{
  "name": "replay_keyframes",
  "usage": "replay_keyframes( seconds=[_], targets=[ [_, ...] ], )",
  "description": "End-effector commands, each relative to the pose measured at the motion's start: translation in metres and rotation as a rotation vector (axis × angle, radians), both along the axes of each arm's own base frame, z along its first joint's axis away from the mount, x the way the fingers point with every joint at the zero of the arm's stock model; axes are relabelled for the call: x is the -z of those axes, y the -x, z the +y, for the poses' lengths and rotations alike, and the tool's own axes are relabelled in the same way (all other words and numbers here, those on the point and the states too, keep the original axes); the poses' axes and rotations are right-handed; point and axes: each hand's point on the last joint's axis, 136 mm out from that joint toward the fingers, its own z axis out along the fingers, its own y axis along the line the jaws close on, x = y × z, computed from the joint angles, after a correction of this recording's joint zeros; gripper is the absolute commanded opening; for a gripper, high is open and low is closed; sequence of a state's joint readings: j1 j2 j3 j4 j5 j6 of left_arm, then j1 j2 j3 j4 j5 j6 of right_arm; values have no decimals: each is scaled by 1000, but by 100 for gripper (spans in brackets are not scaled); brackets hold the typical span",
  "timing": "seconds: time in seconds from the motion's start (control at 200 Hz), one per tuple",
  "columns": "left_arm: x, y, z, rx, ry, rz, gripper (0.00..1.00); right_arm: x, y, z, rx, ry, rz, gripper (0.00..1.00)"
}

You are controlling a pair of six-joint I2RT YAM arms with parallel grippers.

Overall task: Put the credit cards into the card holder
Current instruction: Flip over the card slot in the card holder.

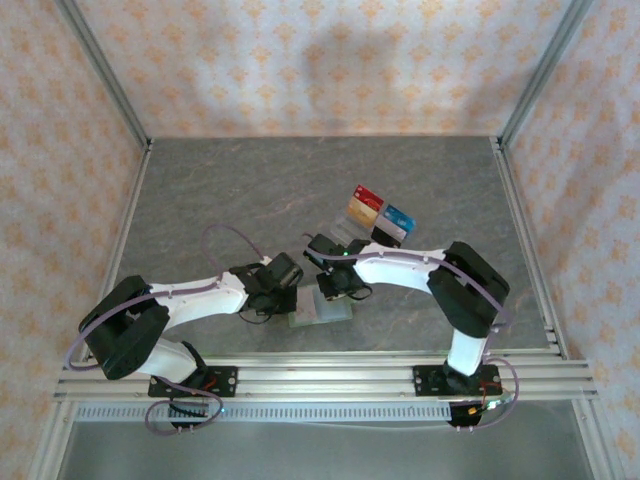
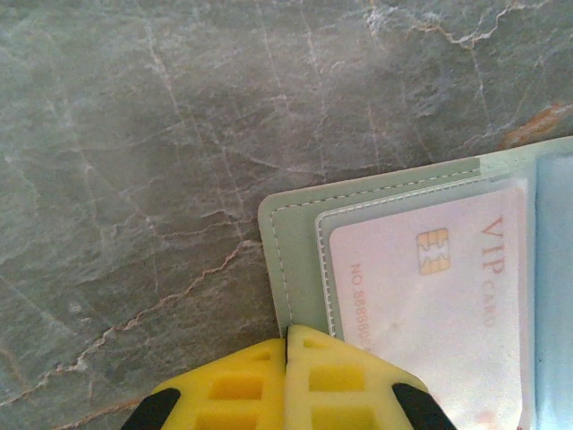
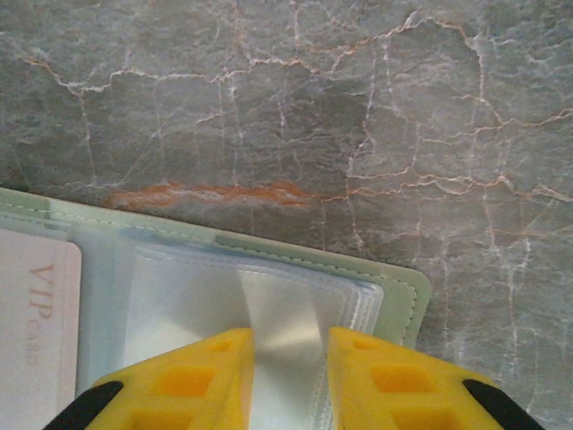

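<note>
holder (image 1: 325,313): one unit. sage-green cover with a rounded corner and a pale stitched seam along the border (image 2: 295,235). it lies open and flat on the surface (image 1: 250,190), inside face up, near the front edge at about its middle, between the two claws. the inside carries clear plastic pockets over a pale lining. in the right wrist view the pockets (image 3: 179,296) sit in stepped layers and end just short of the green border (image 3: 398,288).

cards, seated: one. a pale vip card (image 2: 430,305) with a gold chip and red-brown lettering sits inside a clear pocket on the left half of the holder. its edge also shows in the right wrist view (image 3: 36,340).

cards, loose: one group, behind the holder toward the middle of the surface, slightly toward the right edge and apart from the holder. three can be told by colour: red card (image 1: 368,197), gold-orange card (image 1: 359,213), blue card (image 1: 400,217). a darker patch next to the blue card is too small to identify.

claws: two.
- left claw (image 2: 286,348): fingers together, tips resting on the holder's stitched border beside the vip card.
- right claw (image 3: 288,339): fingers apart over the clear pockets. a pale glossy strip (image 3: 285,313) spans the gap between them. whether it is clamped cannot be told.
</note>
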State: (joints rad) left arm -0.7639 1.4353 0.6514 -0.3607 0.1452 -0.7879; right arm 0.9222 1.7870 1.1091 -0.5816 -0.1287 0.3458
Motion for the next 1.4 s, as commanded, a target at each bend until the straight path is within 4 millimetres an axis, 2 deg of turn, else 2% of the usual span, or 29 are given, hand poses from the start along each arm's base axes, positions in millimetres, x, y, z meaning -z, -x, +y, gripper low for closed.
replay_keyframes(
  seconds=[0.0, 0.26, 0.54, 0.62, 0.846, 0.961, 1.166, 1.396],
  targets=[
    [29, 15, 24, -21, -102, 56, 1, 9, 0, -6, -4, 44, -7, 27],
    [29, 15, 24, -21, -102, 57, 0, 10, 2, -14, 12, 60, -15, 16],
    [30, 16, 24, -20, -103, 60, 1, -7, 1, -13, 17, 37, -34, 6],
    [30, 16, 23, -19, -101, 60, 1, -15, 0, -14, 22, 28, -50, 0],
    [31, 16, 19, -2, -103, 60, 1, -32, 2, 1, 13, -48, -29, 0],
    [29, 15, 16, 7, -101, 56, 0, -33, 6, 10, 3, -88, 5, 0],
    [28, 13, 11, 16, -95, 53, 0, -33, 15, 39, -19, -194, 100, 0],
    [28, 13, 11, 15, -98, 51, 0, -29, 22, 61, -35, -278, 176, 18]
  ],
)
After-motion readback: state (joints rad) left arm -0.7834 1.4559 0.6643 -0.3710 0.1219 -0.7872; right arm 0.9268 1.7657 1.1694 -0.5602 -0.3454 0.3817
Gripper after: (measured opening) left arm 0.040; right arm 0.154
